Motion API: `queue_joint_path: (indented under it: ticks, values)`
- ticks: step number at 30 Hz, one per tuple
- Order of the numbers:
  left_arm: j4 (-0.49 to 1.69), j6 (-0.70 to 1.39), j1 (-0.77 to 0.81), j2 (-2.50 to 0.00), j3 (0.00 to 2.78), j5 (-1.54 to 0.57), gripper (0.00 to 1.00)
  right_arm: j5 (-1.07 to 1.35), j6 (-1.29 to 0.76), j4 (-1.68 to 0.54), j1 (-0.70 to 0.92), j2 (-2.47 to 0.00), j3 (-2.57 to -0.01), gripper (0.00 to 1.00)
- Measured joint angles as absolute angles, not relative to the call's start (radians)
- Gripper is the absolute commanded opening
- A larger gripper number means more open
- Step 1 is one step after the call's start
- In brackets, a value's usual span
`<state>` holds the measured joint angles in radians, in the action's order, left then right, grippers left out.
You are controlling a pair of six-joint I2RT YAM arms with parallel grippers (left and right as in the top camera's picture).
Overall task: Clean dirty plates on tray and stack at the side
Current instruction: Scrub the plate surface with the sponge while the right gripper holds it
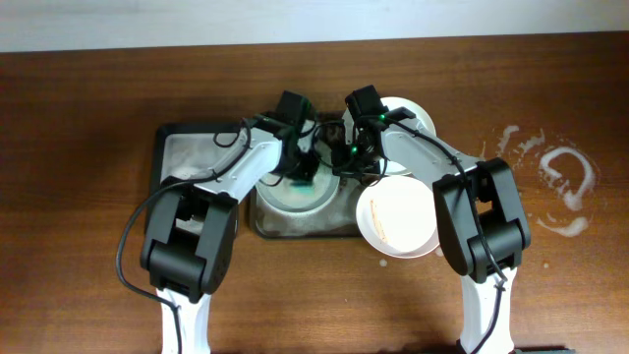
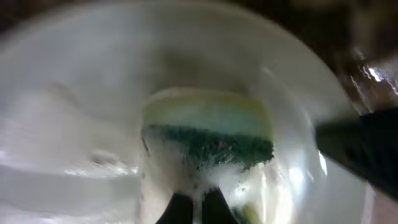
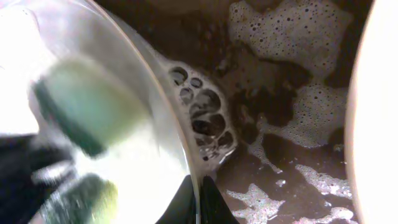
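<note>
Foam point(image 3: 292, 37) streaks the tray point(image 3: 273, 149) beneath the plate point(image 2: 74, 93) we scrub. Our left hand point(image 2: 198, 208) clamps the green sponge point(image 2: 208, 140) against its face; our right hand point(image 3: 196, 199) pinches its rim. A second plate point(image 1: 396, 218) lies at the tray's right edge, a third plate point(image 1: 421, 116) behind it.

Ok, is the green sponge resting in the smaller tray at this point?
No, the left gripper holds the green sponge pressed against a foamy plate.
</note>
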<state>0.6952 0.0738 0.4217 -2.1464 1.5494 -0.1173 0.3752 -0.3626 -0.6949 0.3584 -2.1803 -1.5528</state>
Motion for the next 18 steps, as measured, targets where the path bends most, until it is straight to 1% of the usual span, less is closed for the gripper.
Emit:
queue_joint_path:
  ticks: [1,2,4,7,9,11,13,15,18]
  values:
    - [0.677,0.113,0.426,-2.147,1.549,-0.065,0.01,0.375,-0.363,-0.694,0.358,-2.18,-1.553,0.04]
    - [0.66,0.182,0.431,-2.147,1.549,0.044,0.01,0.375,-0.363,-0.694,0.358,-2.18,-1.553,0.04]
    - [0.677,0.253,0.433,-2.147,1.55,0.165,0.01,0.375,-0.363,-0.694,0.358,-2.18,-1.553,0.04]
    - [0.789,0.319,0.432,-2.147,1.55,0.327,0.01,0.377,-0.363,-0.694,0.358,-2.18,-1.553,0.04]
    - [0.859,0.334,0.433,-2.147,1.552,0.368,0.01,0.386,-0.363,-0.691,0.361,-2.181,-1.553,0.04]
    - [0.912,0.313,0.434,-2.147,1.553,0.365,0.01,0.392,-0.363,-0.694,0.368,-2.181,-1.553,0.04]
    - [0.925,0.221,0.43,-2.147,1.557,0.301,0.01,0.392,-0.363,-0.695,0.369,-2.181,-1.552,0.04]
    - [0.92,0.098,0.416,-2.145,1.563,0.184,0.01,0.39,-0.363,-0.696,0.369,-2.181,-1.552,0.04]
    - [0.891,-0.091,0.411,-2.14,1.564,-0.057,0.01,0.386,-0.361,-0.699,0.365,-2.181,-1.552,0.04]
